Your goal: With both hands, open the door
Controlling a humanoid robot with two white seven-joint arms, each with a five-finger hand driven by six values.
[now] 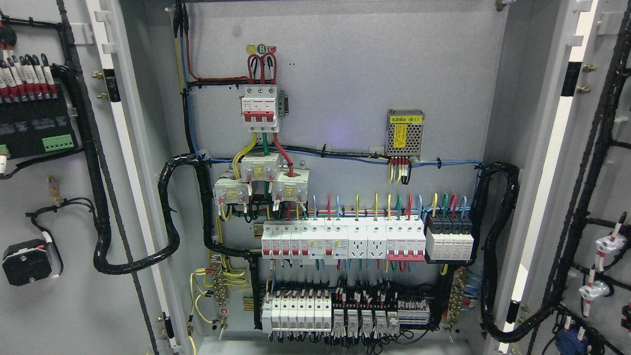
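Both doors of a grey electrical cabinet stand wide open. The left door shows its inner face at the picture's left, with black cable looms and a terminal block on it. The right door is swung out at the right edge, its inner face carrying black wiring and small white parts. Between them the cabinet's back panel is fully exposed. Neither of my hands nor any arm shows in the head view.
On the back panel sit a red-and-white main breaker, a perforated power supply, a row of white breakers and a lower terminal row. Thick black cable bundles loop from each door into the cabinet.
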